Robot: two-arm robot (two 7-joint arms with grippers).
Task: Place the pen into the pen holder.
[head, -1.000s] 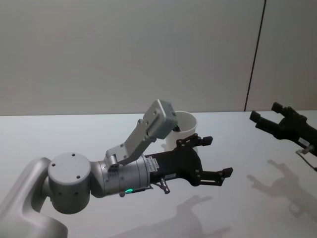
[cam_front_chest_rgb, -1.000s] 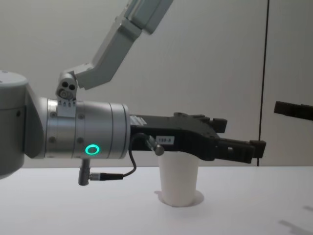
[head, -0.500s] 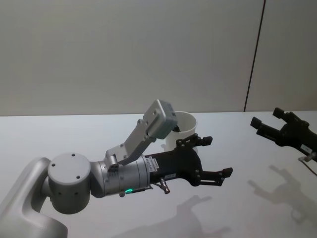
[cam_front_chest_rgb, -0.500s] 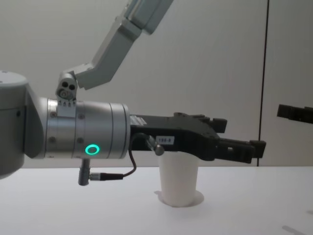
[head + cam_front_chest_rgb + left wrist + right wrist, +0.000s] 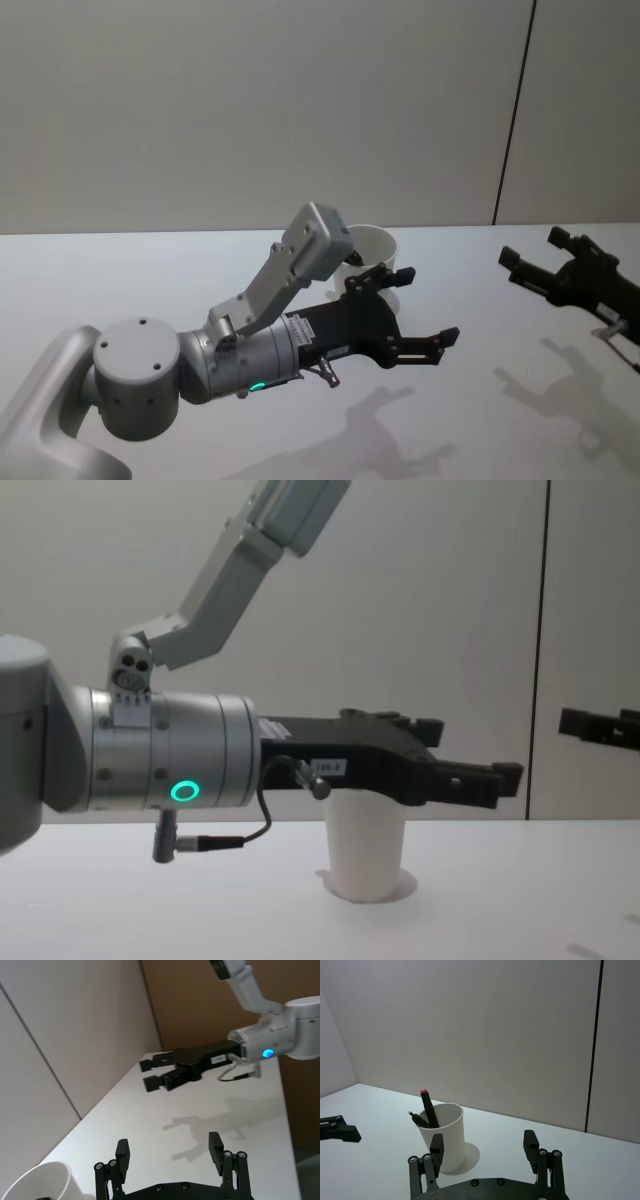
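Pen [image 5: 427, 1108] in pen holder [image 5: 443, 1135] — (upright)

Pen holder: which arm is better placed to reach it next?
Left, probably. The left gripper hangs open right beside the pen holder, while the right gripper is open farther off to the right.

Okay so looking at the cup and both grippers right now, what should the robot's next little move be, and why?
Probably just draw both arms back to rest. Two pens already stand in the pen holder, and the left gripper and right gripper are both open, empty and apart from it.
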